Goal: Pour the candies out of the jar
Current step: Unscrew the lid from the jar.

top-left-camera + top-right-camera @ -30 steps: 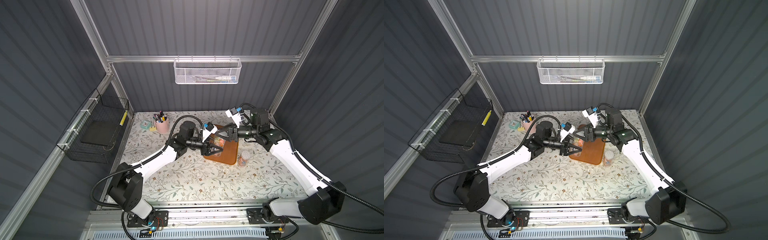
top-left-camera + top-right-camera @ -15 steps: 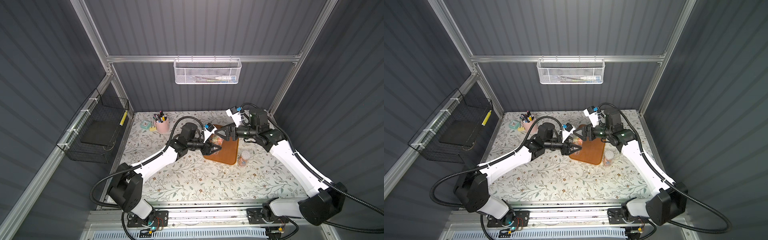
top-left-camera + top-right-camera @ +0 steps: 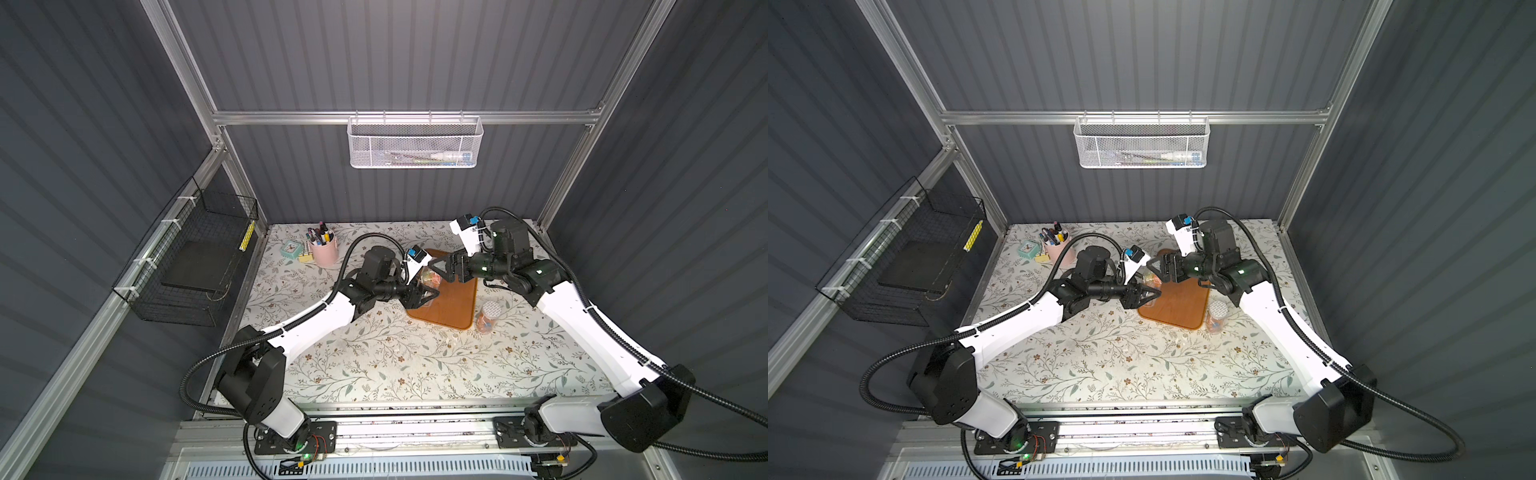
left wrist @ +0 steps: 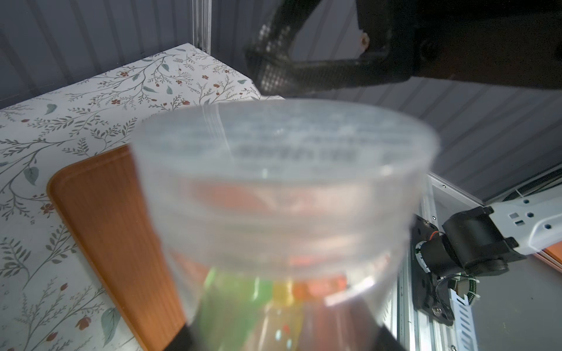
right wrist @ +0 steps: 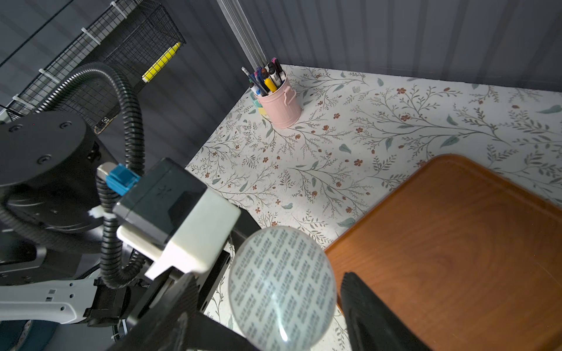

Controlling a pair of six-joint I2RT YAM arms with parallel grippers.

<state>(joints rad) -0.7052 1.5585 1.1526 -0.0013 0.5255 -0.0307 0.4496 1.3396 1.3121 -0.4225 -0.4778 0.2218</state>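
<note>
Formerly clamped, the right gripper (image 3: 437,272) now straddles the lid (image 5: 282,288), jaws parted; the left gripper (image 3: 428,293) grasps the jar (image 4: 273,243) above the board's (image 3: 453,303) left edge.

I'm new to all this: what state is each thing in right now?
held jar: lifted, lid on, candies inside.
left end effector: shut on held jar.
right end effector: open around the lid.
second jar: upright on table, lidded.
tray: flat, no candies on it.
pen cup: upright, holding pens.
</note>
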